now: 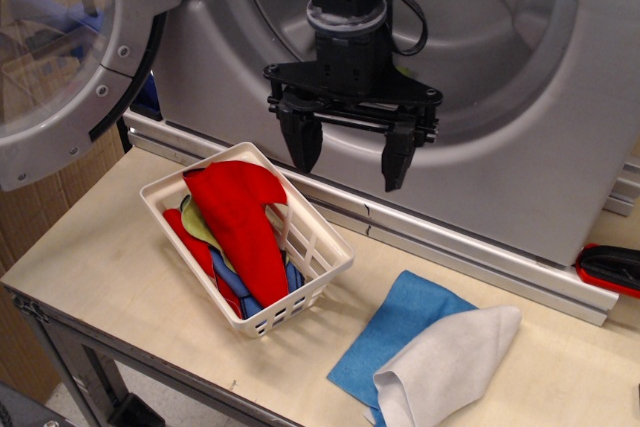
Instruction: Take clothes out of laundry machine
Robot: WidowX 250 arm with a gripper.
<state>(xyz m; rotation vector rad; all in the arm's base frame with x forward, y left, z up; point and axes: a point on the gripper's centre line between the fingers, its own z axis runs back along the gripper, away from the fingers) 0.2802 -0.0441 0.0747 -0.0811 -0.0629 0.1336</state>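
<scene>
The big silver laundry machine (560,147) is seen at the back, with its round door (60,57) swung wide open to the left. The black gripper (352,152) is hung in front of the round opening, just above the lower rim. Its two fingers (303,142) are spread wide apart, and nothing is held between them.

A tiny bit of yellow-green is seen just behind the gripper, at the edge of the drum. It may be the clothes (404,73), but most of it is hidden by the arm, so this cannot be told for sure. Another bit of light green cloth is tucked in the white basket (300,292) on the counter (110,247), under the red cloth (240,217). A blue cloth (400,332) and a white cloth (440,367) are laid flat on the counter to the right, well apart from the gripper.

The step in hand is judged to be the reach, since nothing is gripped yet. For the next move, the open fingers need to be pushed deeper into the drum and lowered onto the soft green cloth. Then they need to be squeezed together on a fold, so the limp cloth can be pulled out over the rim.
</scene>
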